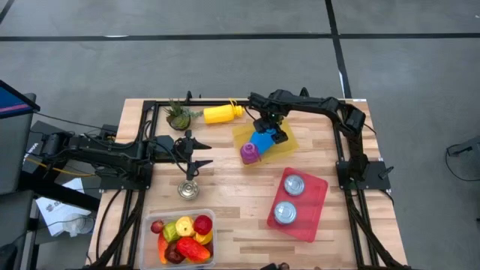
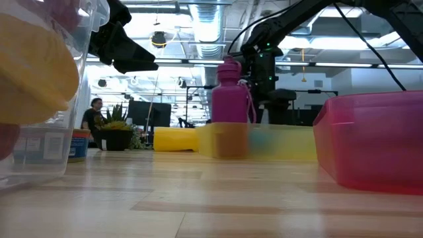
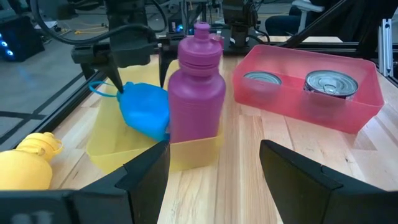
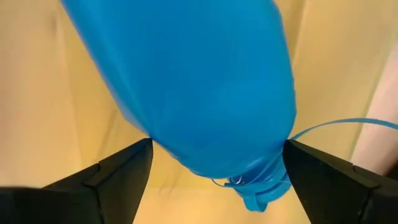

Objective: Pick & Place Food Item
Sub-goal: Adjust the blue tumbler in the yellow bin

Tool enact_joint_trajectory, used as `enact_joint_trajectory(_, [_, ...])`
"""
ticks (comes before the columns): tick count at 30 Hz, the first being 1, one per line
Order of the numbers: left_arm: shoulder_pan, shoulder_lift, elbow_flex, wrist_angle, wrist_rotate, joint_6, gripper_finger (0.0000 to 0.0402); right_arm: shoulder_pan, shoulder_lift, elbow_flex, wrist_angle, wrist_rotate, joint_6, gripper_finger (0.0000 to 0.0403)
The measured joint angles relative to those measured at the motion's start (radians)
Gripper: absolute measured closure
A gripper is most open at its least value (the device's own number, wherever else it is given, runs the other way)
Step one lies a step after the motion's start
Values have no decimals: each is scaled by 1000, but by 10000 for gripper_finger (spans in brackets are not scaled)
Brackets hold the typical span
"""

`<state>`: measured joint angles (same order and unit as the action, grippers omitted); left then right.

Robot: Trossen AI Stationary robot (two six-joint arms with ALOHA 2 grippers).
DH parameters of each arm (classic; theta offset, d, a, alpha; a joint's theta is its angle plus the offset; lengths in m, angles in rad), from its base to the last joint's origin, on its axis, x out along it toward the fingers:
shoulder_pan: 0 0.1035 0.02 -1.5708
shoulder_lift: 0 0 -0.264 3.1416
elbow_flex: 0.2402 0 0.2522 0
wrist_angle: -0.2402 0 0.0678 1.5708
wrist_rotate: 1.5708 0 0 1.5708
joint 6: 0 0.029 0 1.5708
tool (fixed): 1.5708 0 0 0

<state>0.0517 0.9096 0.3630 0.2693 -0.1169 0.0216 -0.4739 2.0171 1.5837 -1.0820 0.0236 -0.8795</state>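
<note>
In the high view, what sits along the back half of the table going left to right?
Small potted plant → yellow bottle lying on its side → yellow tray holding the purple bottle and then the blue bottle, with the right gripper over the blue one.

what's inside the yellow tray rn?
Yellow tray holds a blue bottle lying down and a purple bottle upright at its corner. Right claw sits open over the blue one, hiding the floor beneath.
</note>
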Motion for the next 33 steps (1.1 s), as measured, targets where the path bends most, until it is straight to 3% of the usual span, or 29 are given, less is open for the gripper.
enact_joint_trajectory(3, [0,0,0,0,-1,0,160,0,0,-9,26,-30,-15,56])
enact_joint_trajectory(7, [0,0,0,0,-4,0,160,1,0,-17,44,-18,86,58])
enact_joint_trajectory(14, [0,0,0,0,-3,0,160,-14,-11,-18,9,139,301,84])
enact_joint_trajectory(22, [0,0,0,0,-3,0,160,-16,-38,-18,6,146,429,101])
enact_joint_trajectory(33, [0,0,0,0,-1,-3,160,-139,-71,-13,134,150,387,101])
